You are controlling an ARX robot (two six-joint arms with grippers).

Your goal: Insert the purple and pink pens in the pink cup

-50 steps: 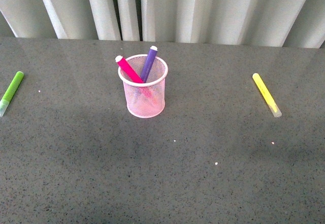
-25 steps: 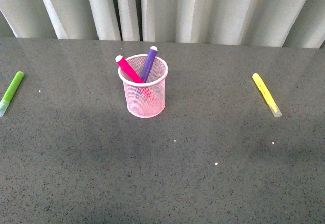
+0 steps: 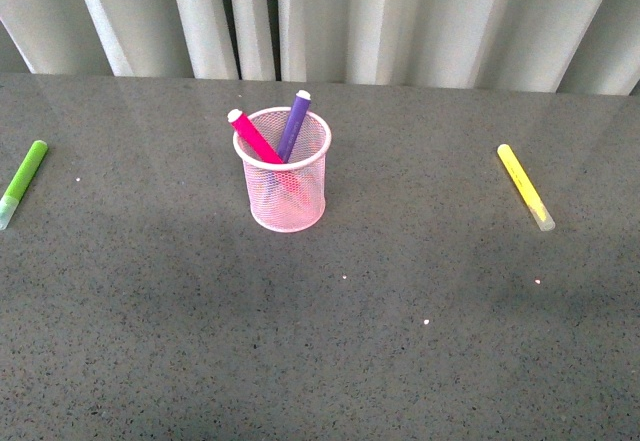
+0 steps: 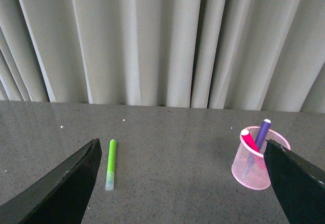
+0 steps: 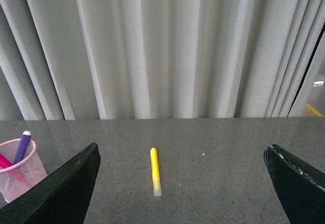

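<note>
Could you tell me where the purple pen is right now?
In the front view, the purple pen stands tilted inside the pink cup, beside the pink pen.

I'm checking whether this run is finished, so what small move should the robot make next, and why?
Probably none beyond holding both arms back. The pink pen and purple pen both stand inside the pink cup, leaning on its rim. The left gripper and right gripper are open, empty and away from the cup. The green marker and yellow marker aren't part of the job.
</note>
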